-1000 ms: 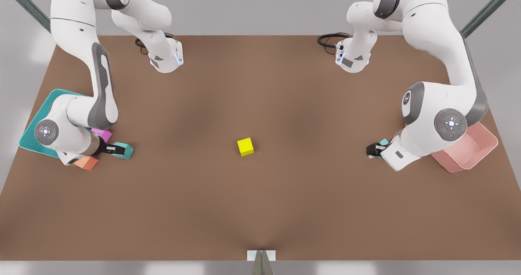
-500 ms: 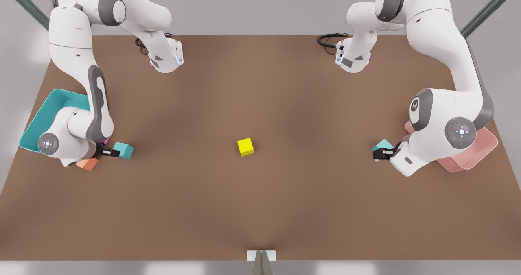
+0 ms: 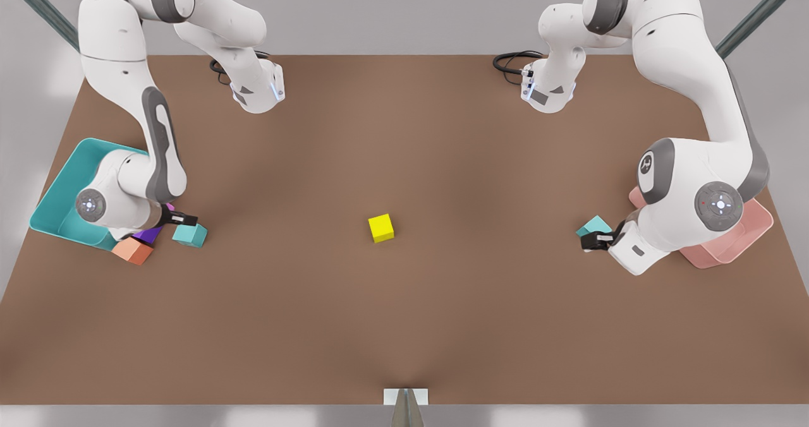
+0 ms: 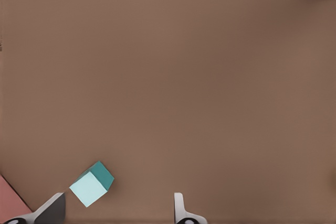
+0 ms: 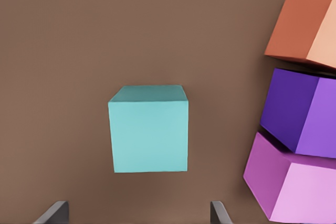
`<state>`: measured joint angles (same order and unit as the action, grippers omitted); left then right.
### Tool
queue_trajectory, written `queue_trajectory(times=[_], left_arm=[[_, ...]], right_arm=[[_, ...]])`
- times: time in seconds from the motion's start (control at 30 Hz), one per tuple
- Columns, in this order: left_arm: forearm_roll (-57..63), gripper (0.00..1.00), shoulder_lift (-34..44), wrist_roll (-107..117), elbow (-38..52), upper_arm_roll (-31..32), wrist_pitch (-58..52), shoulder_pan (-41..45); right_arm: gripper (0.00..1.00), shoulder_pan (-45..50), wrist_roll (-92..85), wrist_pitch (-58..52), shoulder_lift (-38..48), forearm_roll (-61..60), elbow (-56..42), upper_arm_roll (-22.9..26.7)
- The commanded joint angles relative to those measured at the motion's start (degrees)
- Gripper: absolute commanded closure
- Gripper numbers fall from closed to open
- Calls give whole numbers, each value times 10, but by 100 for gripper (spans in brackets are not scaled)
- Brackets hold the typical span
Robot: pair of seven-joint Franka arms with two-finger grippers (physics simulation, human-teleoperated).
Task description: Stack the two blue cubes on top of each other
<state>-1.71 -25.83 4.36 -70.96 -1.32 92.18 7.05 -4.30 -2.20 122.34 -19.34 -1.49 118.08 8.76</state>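
Nothing is stacked yet. One blue cube point(image 3: 189, 234) sits far left by the orange cube point(image 3: 133, 250); the other blue cube point(image 3: 594, 227) sits far right. The right gripper point(image 3: 182, 218) and left gripper point(image 3: 589, 241) each hover close, fingers apart, holding nothing.

I see a broad brown bench point(image 3: 404, 313) taking up most of the front view, its surface plain and matte with soft darker patches near the middle. Behind its far edge runs a pale grey wall point(image 3: 404, 10). Dark metal struts point(image 3: 758, 13) cross the upper left and upper right corners diagonally. At the bottom centre a small grey bracket point(image 3: 406, 402) meets the bench's near edge. Light is even and diffuse.
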Motion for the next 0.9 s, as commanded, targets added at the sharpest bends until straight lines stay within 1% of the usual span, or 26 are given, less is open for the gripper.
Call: queue_trajectory(times=[0.0,0.73,0.87], left_arm=[[0,0,1,7,0,0,0,0],[2,0,1,4,1,0,0,0],[2,0,-11,7,-1,0,9,0]], right_arm=[[0,0,-4,30,-7,-1,0,0],[0,-5,-6,110,-57,0,1,0],[0,-5,-7,117,-64,-1,0,0]])
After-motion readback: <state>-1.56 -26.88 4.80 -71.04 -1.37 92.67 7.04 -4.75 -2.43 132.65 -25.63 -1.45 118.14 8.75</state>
